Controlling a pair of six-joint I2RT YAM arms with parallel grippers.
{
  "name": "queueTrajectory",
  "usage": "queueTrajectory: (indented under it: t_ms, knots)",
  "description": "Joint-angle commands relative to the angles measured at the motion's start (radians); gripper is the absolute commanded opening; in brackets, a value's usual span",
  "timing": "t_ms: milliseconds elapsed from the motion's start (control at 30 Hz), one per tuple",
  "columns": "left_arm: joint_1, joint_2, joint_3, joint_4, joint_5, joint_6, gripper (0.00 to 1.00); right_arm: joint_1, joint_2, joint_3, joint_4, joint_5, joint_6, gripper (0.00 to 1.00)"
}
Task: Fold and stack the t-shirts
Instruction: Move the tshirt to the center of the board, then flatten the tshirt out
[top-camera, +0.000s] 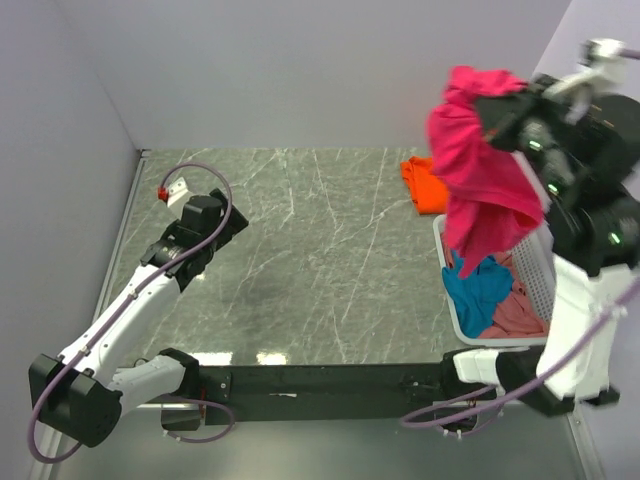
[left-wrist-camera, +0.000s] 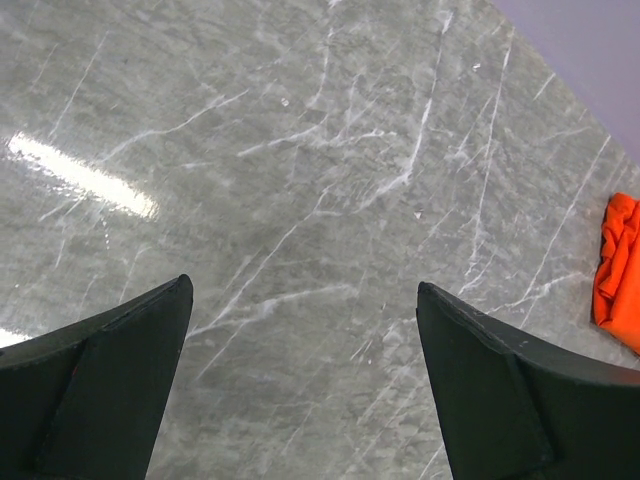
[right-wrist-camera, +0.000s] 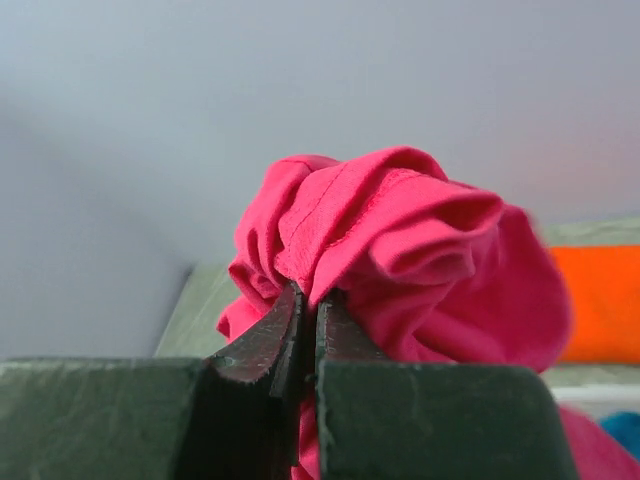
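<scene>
Right gripper (right-wrist-camera: 307, 300) jaws clenched on crimson t-shirt (top-camera: 480, 175), upper right; thin pinch could slip. Left gripper (left-wrist-camera: 302, 287) jaws released.

Counter (top-camera: 300, 250): grey-green marble-patterned top with thin white veins; bright strips of glare near its front edge.
Basket (top-camera: 535, 268): white plastic lattice, standing at the counter's right side, close to the right wall.
Walls (top-camera: 300, 70): plain pale lilac-grey, enclosing the counter at rear and left.

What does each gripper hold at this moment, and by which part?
The right gripper is shut on the large crimson-magenta cloth t-shirt, pinching a bunched fold at its top; the rest hangs down. The left gripper is open and holds nothing.
</scene>
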Motion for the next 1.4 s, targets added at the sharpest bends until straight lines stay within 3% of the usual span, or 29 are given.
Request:
queueTrajectory:
  t_ms: [0, 100, 233, 333, 367, 433, 467, 567, 600, 733, 967, 1233, 1300, 1367]
  knots:
    - [-0.001, -0.037, 0.030, -0.050, -0.025, -0.040, 0.99, 0.188, 0.154, 0.028, 0.011, -0.066, -0.067, 0.00]
    - [-0.001, -0.058, 0.033, -0.103, -0.022, -0.076, 0.99, 0.375, 0.268, 0.086, 0.063, -0.145, -0.114, 0.00]
    - [-0.001, -0.103, 0.005, -0.161, -0.029, -0.128, 0.99, 0.454, 0.336, 0.065, 0.194, -0.297, -0.076, 0.00]
    - [-0.001, -0.130, -0.019, -0.182, -0.024, -0.126, 0.99, 0.445, 0.296, -0.151, 0.319, -0.345, -0.039, 0.00]
    - [-0.001, -0.135, -0.021, -0.198, -0.032, -0.132, 0.99, 0.442, 0.279, -0.301, 0.339, -0.331, -0.036, 0.01]
    - [-0.001, -0.141, -0.033, -0.219, -0.048, -0.155, 0.99, 0.414, 0.221, -0.471, 0.393, -0.305, -0.027, 0.13]
    - [-0.001, -0.143, -0.036, -0.244, -0.064, -0.161, 0.99, 0.402, 0.187, -0.639, 0.406, -0.287, -0.021, 0.30]
    - [-0.001, -0.135, -0.056, -0.241, -0.068, -0.166, 0.99, 0.318, 0.152, -0.901, 0.416, -0.183, -0.002, 0.62]
    - [0.000, -0.124, -0.068, -0.232, -0.058, -0.163, 0.99, 0.299, 0.145, -0.944, 0.405, -0.153, 0.007, 0.65]
    - [0.008, -0.065, -0.084, -0.134, 0.023, -0.128, 0.99, 0.294, 0.124, -1.032, 0.361, -0.011, -0.033, 0.70]
    - [0.042, 0.136, -0.084, 0.015, 0.218, -0.048, 0.99, 0.348, 0.127, -1.116, 0.397, 0.002, -0.025, 0.70]
    - [0.059, 0.353, -0.110, 0.285, 0.317, 0.001, 0.84, 0.357, 0.210, -1.150, 0.485, -0.061, 0.014, 0.70]
    - [0.063, 0.424, -0.087, 0.299, 0.321, 0.006, 0.76, 0.356, 0.242, -1.135, 0.483, -0.060, 0.021, 0.70]
    - [0.072, 0.471, -0.064, 0.292, 0.336, 0.015, 0.62, 0.356, 0.259, -1.132, 0.491, -0.052, 0.025, 0.70]
